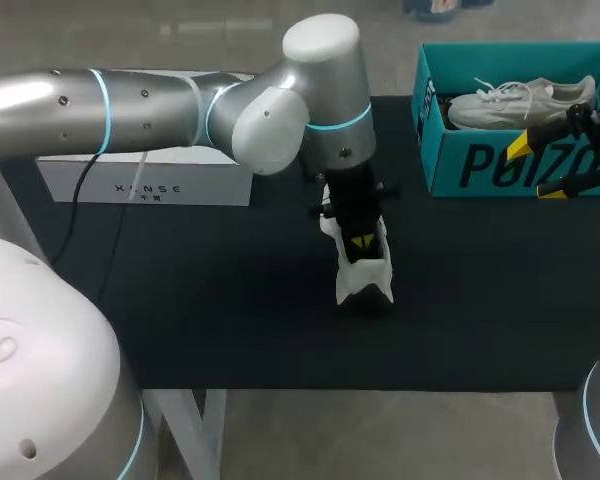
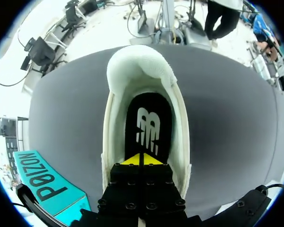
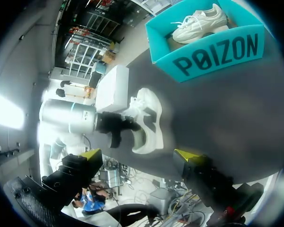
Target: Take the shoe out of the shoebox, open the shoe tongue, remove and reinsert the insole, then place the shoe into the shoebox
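White shoe [image 1: 365, 275] mid-frame on table [image 1: 180, 300], partly hidden under left gripper [image 1: 361, 243], arm stretched in from left, fingers [image 2: 132, 161] closed together on black insole [image 2: 149, 127], pinch unclear, right gripper [image 1: 538, 168] spread wide, empty, before shoebox [image 1: 480, 165] cut off upper right

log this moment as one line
left tool shut, down inside shoe on table, over black insole | right tool open, empty, near shoebox | second shoe in shoebox
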`<state>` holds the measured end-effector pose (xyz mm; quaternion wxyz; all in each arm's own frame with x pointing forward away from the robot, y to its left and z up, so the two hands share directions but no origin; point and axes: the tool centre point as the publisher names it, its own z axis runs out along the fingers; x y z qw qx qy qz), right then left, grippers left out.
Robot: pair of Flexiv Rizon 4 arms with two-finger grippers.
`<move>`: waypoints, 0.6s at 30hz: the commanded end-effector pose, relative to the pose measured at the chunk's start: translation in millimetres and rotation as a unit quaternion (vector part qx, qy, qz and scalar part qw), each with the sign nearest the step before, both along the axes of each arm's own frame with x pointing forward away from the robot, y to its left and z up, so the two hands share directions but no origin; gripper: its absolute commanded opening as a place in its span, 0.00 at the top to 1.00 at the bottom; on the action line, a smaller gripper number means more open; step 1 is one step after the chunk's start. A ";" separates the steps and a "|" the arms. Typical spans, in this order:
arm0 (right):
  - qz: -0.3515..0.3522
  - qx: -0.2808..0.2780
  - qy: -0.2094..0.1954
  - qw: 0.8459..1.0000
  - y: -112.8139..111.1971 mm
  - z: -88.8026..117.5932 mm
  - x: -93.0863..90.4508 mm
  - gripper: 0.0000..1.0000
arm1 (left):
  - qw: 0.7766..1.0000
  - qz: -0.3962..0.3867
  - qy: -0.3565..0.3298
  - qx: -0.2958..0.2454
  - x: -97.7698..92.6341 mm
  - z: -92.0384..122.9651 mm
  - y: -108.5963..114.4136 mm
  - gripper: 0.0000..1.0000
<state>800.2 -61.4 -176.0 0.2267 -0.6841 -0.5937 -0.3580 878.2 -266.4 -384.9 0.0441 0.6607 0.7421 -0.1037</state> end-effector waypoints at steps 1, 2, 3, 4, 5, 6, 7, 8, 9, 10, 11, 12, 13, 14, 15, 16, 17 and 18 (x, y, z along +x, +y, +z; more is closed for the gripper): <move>-0.001 -0.001 0.001 1.000 0.3 0.0 -0.1 0.00 | 1.000 0.005 -0.012 -0.004 1.0 12.4 3.0 1.00; -0.001 -0.001 0.001 1.000 0.3 0.0 -0.1 0.00 | 1.000 0.006 -0.012 -0.004 2.2 12.7 2.3 1.00; -0.001 -0.001 0.001 1.000 0.3 0.0 -0.1 0.00 | 1.000 0.008 -0.013 -0.005 3.4 12.4 1.2 1.00; -0.001 -0.001 0.001 1.000 0.3 0.0 -0.1 0.00 | 1.000 0.010 -0.014 -0.005 4.4 11.5 0.3 1.00; -0.001 -0.001 0.001 1.000 0.3 0.0 -0.1 0.00 | 1.000 0.011 -0.015 -0.003 4.8 10.6 -0.1 1.00; -0.001 -0.001 0.001 1.000 0.3 0.0 -0.1 0.00 | 1.000 0.013 -0.014 -0.002 5.2 10.0 -0.4 1.00; -0.001 -0.001 0.001 1.000 0.3 0.0 -0.1 0.00 | 1.000 0.014 -0.014 0.001 5.6 9.3 -0.5 1.00; -0.001 -0.001 0.001 1.000 0.3 0.0 -0.1 0.00 | 1.000 0.015 -0.016 0.003 6.1 8.5 -0.3 0.98; -0.001 -0.001 0.001 1.000 0.3 0.0 -0.1 0.00 | 1.000 0.017 -0.016 0.006 6.8 7.8 0.1 0.74; -0.001 -0.001 0.001 1.000 0.3 0.0 -0.1 0.00 | 1.000 0.019 -0.018 0.008 7.9 7.0 0.6 0.45; -0.001 -0.001 0.001 1.000 0.3 0.0 -0.1 0.00 | 0.999 0.022 -0.021 0.010 9.1 6.3 0.9 0.31; -0.001 -0.001 0.001 1.000 0.3 0.0 -0.1 0.00 | 0.999 0.025 -0.022 0.010 10.0 5.9 1.2 0.20; -0.001 -0.001 0.001 1.000 0.3 0.0 -0.1 0.00 | 0.999 0.026 -0.022 0.011 10.6 6.1 1.7 0.08; -0.001 -0.001 0.001 1.000 0.3 0.0 -0.1 0.00 | 0.999 0.027 -0.023 0.011 10.6 7.3 2.9 0.00; -0.001 -0.001 0.001 1.000 0.3 0.0 -0.1 0.00 | 0.999 0.028 -0.024 0.011 10.2 9.3 4.0 0.00; -0.001 -0.001 0.001 1.000 0.3 0.0 -0.1 0.00 | 0.999 0.029 -0.024 0.012 9.9 11.4 5.3 0.00; -0.001 -0.001 0.001 1.000 0.3 0.0 -0.1 0.00 | 0.999 0.030 -0.026 0.014 9.9 13.1 6.6 0.00; -0.001 -0.001 0.001 1.000 0.3 0.0 -0.1 0.00 | 0.999 0.030 -0.027 0.016 9.7 15.0 8.0 0.00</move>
